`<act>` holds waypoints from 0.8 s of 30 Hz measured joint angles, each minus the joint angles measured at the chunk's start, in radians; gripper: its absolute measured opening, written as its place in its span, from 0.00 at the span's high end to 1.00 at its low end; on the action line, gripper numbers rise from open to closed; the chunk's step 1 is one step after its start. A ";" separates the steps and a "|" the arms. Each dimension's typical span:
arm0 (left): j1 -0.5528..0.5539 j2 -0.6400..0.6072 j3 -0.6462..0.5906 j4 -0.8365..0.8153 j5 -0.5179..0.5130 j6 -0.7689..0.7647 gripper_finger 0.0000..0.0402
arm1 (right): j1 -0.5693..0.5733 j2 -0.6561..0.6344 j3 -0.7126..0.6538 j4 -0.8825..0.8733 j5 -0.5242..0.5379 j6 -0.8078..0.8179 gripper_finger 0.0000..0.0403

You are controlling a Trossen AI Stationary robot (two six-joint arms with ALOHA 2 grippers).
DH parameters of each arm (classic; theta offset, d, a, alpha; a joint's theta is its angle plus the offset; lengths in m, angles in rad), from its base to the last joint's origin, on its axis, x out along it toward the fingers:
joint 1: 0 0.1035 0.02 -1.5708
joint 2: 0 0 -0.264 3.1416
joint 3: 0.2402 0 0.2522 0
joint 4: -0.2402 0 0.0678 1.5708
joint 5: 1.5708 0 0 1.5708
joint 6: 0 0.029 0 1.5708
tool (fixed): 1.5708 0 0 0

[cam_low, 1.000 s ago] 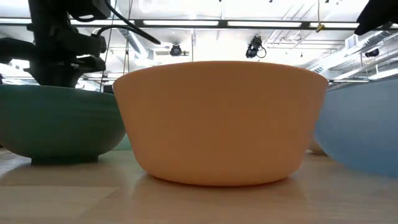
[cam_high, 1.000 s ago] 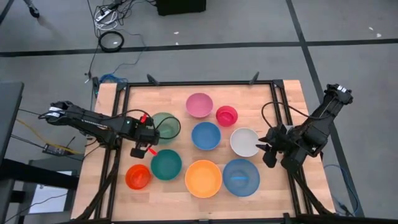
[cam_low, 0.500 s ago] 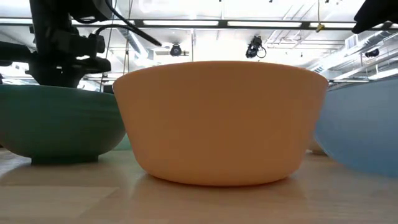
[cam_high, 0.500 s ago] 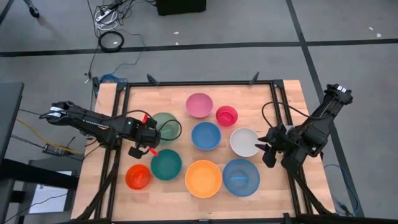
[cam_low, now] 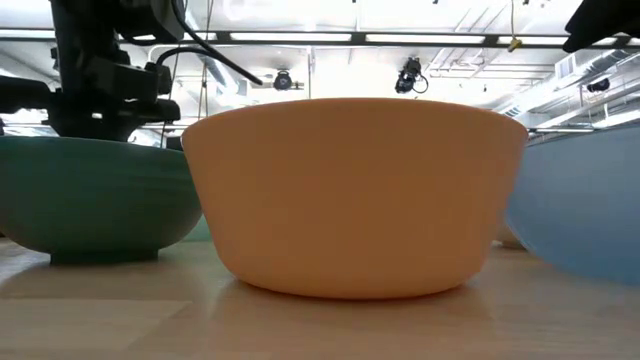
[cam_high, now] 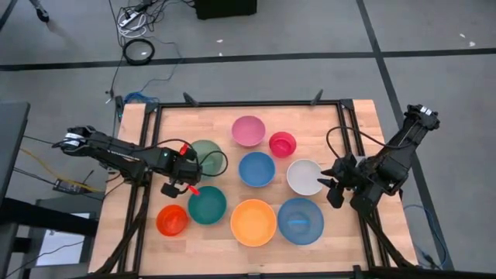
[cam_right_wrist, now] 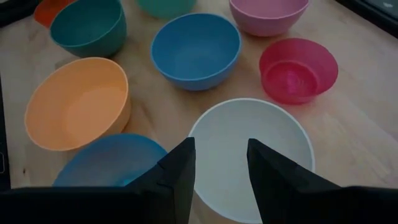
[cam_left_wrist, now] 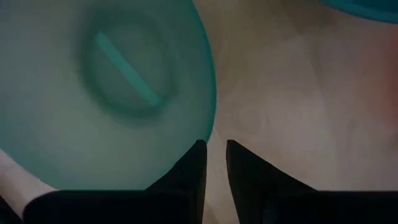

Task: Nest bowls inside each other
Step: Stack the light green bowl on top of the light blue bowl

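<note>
Nine bowls stand singly on the table, none nested; no writing is legible on any. Back row: sage bowl, pink bowl, red bowl. Middle: blue bowl, white bowl. Front: small orange bowl, teal bowl, large orange bowl, light blue bowl. The left gripper covers the sage bowl's rim, fingers narrowly parted beside that rim, holding nothing. The right gripper (fingers apart, empty) sits at the white bowl's edge. From table height the large orange bowl hides most others.
</note>
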 joint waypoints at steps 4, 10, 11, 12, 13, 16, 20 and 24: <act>0.000 0.000 0.000 0.010 -0.015 0.000 0.82 | 0.000 0.000 0.000 0.000 0.000 0.000 0.67; 0.000 0.000 0.000 0.023 -0.066 0.000 0.82 | -0.003 0.000 0.000 0.000 0.007 -0.001 0.67; 0.001 0.000 0.000 0.024 -0.070 0.000 0.82 | -0.005 0.000 0.000 0.000 0.007 -0.004 0.67; 0.001 0.001 0.000 0.024 -0.071 0.000 0.82 | -0.006 0.000 0.000 0.000 0.007 -0.009 0.67; 0.001 0.005 0.000 0.023 -0.071 0.000 0.82 | -0.006 0.000 0.000 0.000 0.007 -0.009 0.67; 0.001 0.017 0.000 0.022 -0.071 0.000 0.82 | -0.006 0.000 0.000 -0.001 0.007 -0.010 0.67; 0.001 0.046 0.000 0.023 -0.057 0.001 0.82 | -0.006 0.000 0.000 0.000 0.007 -0.010 0.67; 0.001 0.085 0.000 0.053 -0.054 0.012 0.82 | -0.006 0.000 -0.001 0.000 0.007 -0.010 0.67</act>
